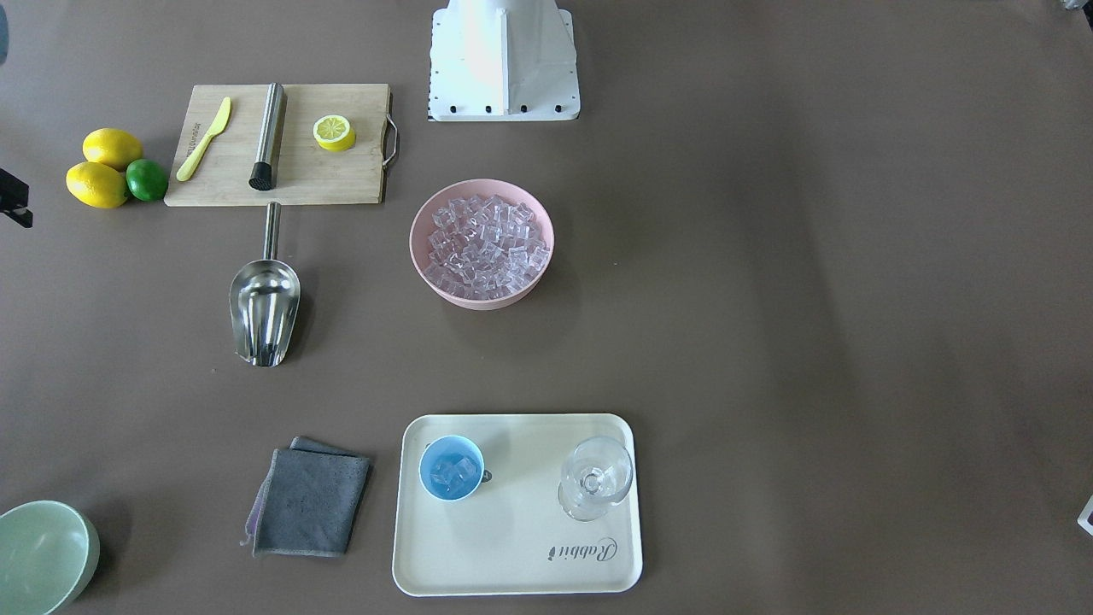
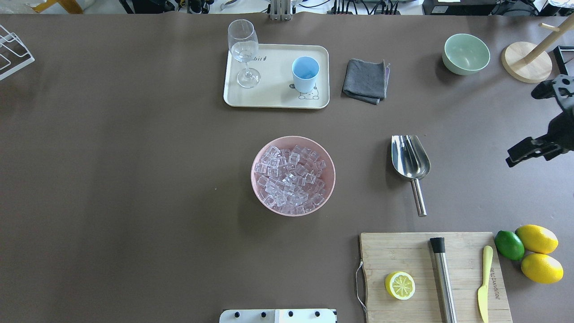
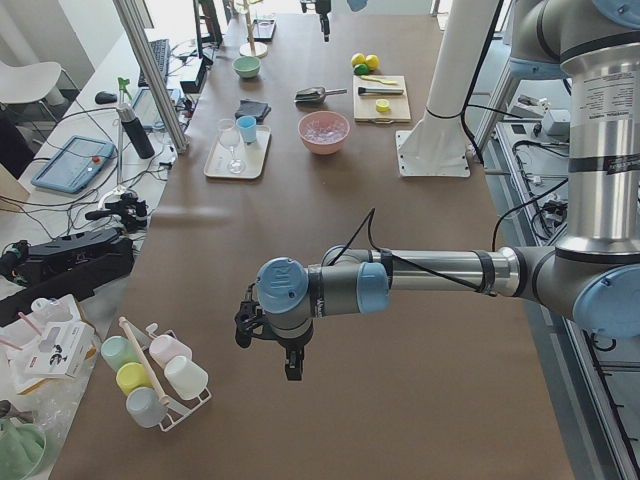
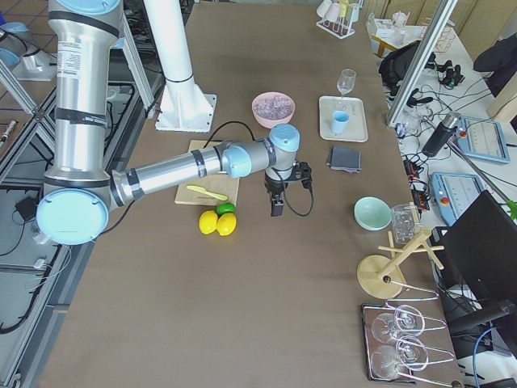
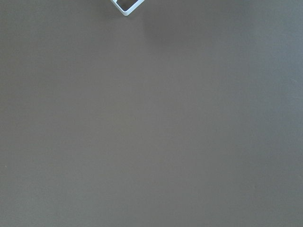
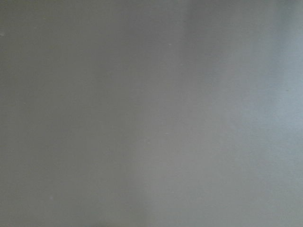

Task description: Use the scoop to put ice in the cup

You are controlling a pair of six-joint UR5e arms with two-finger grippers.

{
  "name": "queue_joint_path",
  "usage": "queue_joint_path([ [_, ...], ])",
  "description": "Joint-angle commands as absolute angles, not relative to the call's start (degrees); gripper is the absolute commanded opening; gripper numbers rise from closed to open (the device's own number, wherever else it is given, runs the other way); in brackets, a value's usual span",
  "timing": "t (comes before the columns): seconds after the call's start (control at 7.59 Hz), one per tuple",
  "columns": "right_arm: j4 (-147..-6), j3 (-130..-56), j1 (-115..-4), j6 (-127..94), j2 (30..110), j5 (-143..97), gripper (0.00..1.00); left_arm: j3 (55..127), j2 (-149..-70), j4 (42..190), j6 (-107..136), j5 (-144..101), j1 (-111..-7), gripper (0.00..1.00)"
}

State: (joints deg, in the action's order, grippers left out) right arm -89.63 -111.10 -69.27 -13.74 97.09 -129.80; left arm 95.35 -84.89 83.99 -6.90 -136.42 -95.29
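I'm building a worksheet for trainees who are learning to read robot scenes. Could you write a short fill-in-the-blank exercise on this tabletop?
1. The ice fills a ___ bowl.
2. The scoop lies on the table with its trough ___.
3. The cup and the wine glass stand on a cream ___.
4. A halved ___ sits on the cutting board.
Missing words: pink; empty; tray; lemon.

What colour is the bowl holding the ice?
The bowl is pale pink, seen best in the exterior front-facing view.
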Motion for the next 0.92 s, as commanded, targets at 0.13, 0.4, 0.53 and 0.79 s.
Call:
queue_joint_path([
  [0.13,-89.91,-102.14,-85.84,4.55,100.1,-130.25,1.0,95.8,-84.73,83.94,-6.94,-136.58,-95.89,0.98],
  [0.4,-89.91,-101.69,-87.1,4.13,100.99,-130.17,1.0,95.71,-84.73,83.94,-6.94,-136.58,-95.8,0.98],
  [0.53,-90.0,-101.6,-87.19,3.96,100.99,-130.25,1.0,95.8,-84.73,83.94,-6.94,-136.58,-95.71,0.98],
  [0.79,-90.0,-101.78,-87.62,3.17,100.99,-132.6,1.0,95.8,-84.81,83.94,-6.94,-136.58,-95.54,0.98],
])
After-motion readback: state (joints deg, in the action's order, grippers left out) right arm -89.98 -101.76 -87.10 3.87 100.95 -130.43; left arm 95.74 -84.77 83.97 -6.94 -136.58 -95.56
